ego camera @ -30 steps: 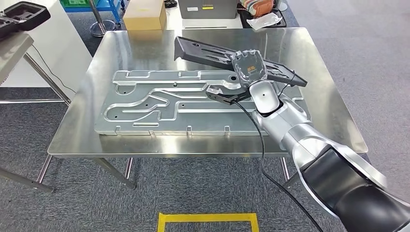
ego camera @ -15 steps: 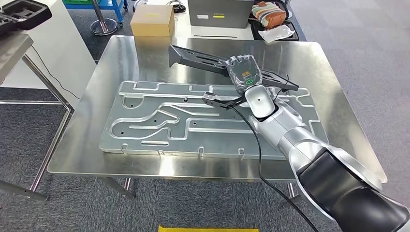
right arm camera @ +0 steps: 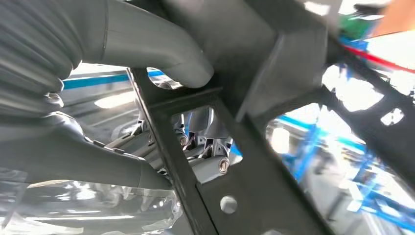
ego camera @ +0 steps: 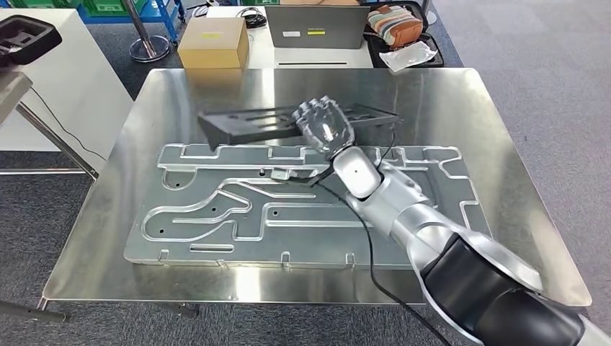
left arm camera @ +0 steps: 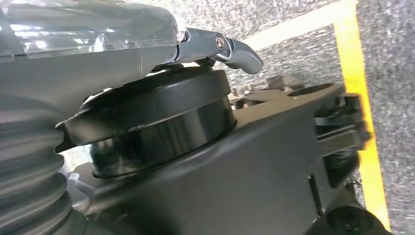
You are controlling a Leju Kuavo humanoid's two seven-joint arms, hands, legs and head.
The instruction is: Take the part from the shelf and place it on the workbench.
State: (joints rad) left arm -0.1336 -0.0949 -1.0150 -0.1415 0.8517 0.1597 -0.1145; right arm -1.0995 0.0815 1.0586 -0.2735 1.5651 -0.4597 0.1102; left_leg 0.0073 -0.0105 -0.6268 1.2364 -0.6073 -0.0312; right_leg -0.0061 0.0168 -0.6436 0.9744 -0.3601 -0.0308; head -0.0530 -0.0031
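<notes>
We hold the part, a long black frame with cut-out openings, in our right hand, whose fingers wrap over it near its middle; the right wrist view shows the thick thumb pressed against one of its cross bars, so the grip looks firm though it sits on one narrow stretch of a long piece; the part hangs over the far half of the workbench, just above the far edge of the big grooved metal plate that lies across the middle of the bench, and we cannot tell whether any end already touches; its long axis runs roughly parallel to the far edge of the bench, one end pointing toward the left edge and sitting a little lower, the other toward the right edge. We judge the main risk to be the part swinging in our grip, since so much of it reaches out on either side, so a quick lowering could let the low left end strike the plate first and twist the piece out of our fingers; it could also come to rest half on the plate's raised rim and rock or slide; the black cable trailing along our forearm could snag on the plate's edge. Our left hand hangs by the floor, and we cannot tell how its fingers lie.
</notes>
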